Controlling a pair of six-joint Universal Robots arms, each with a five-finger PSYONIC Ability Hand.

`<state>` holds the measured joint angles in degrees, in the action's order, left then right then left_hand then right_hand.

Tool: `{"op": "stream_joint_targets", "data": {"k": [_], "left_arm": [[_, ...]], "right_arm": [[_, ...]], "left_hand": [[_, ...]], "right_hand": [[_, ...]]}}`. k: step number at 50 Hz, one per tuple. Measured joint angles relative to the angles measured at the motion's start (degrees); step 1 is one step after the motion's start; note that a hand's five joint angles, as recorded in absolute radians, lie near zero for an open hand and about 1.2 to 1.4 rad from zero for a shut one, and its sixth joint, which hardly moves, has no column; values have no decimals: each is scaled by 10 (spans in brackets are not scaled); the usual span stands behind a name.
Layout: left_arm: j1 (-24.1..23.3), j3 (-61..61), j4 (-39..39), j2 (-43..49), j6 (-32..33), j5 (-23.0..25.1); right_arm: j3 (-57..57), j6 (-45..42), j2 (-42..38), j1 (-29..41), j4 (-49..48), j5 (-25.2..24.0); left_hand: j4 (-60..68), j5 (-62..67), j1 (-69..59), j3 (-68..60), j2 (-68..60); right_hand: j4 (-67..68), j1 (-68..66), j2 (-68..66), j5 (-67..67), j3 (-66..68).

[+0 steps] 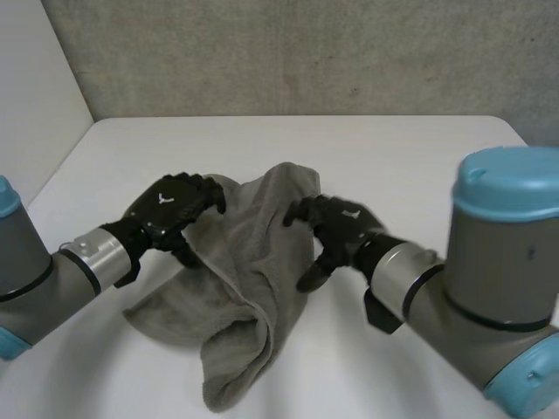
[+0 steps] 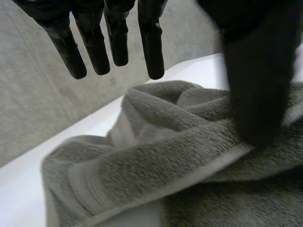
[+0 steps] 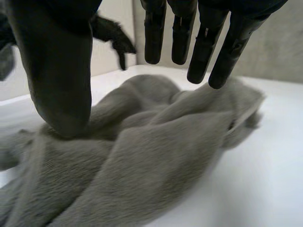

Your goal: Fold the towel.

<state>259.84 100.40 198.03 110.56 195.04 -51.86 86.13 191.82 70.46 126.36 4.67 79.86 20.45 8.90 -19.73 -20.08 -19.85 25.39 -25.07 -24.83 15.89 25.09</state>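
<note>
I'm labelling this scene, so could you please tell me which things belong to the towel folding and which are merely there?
Job: towel, left hand, right hand.
Merely there: table, wall.

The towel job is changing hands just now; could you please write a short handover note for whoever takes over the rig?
Left hand: open, at the towel's left edge; fingers straight and clear of the cloth, thumb above it too.
Right hand: open, at the towel's right edge; fingers straight above the cloth, thumb above it too.
Towel: a rumpled grey heap in the middle of the table, partly doubled over itself.
Done: no neat fold yet.
Left: grip an edge or corners, spread it flat, then fold.
</note>
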Motion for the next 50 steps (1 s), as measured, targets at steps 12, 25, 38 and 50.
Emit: {"op": "stream_joint_targets", "data": {"k": [12,25,38,50], "left_arm": [[-2,-13,0,52,43,5],[-8,-25,-1,78,96,0],[-8,-35,4,110,96,0],[-14,-53,7,133,96,0]], "right_arm": [[-21,20,-94,50,-17,26],[-43,27,-135,65,-26,38],[-55,28,-148,87,-27,50],[-58,26,-162,94,-27,60]], "left_hand": [[109,128,-119,-112,-115],[363,376,-362,-362,-365],[225,239,-229,-229,-229],[153,153,-149,-156,-162]], "right_hand": [[40,-41,-40,39,44],[62,-61,-60,62,65],[62,-61,-60,62,65],[107,-107,-111,103,111]]}}
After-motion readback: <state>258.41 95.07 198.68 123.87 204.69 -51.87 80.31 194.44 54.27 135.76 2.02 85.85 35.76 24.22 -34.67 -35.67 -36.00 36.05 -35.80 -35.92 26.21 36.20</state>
